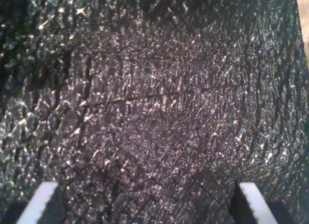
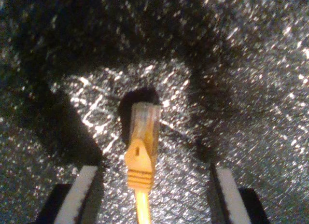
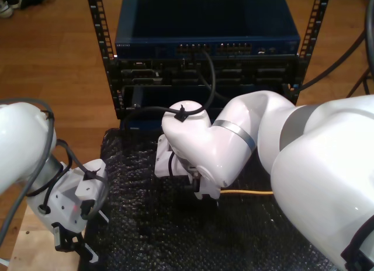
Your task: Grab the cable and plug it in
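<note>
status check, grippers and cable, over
My first gripper open over black mat. My second gripper open, straddling the cable, plug not yet gripped. Nothing blocking.

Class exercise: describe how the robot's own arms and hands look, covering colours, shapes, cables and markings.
Both arms are glossy white, rounded shells; one has a silver joint band. Black cables run along them, cinched by ties. Each hand has two flat white fingers on black mounts.

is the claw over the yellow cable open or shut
Open: my second claw has pads apart on either side of the cable, not touching it.
</note>
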Action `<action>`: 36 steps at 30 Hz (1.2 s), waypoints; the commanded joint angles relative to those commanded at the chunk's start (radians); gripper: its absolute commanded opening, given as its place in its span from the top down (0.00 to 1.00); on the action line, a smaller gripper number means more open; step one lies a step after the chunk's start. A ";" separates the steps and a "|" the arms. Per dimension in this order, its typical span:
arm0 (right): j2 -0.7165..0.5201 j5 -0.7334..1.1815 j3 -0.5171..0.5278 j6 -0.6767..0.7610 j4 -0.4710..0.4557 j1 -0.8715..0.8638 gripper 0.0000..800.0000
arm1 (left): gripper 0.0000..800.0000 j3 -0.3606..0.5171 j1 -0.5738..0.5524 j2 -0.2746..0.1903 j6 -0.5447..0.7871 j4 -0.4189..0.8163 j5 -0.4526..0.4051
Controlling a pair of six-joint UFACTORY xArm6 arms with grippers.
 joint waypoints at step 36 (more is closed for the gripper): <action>-0.011 -0.002 0.006 -0.002 -0.002 0.002 0.67 | 0.00 -0.002 0.000 0.000 0.000 -0.002 0.000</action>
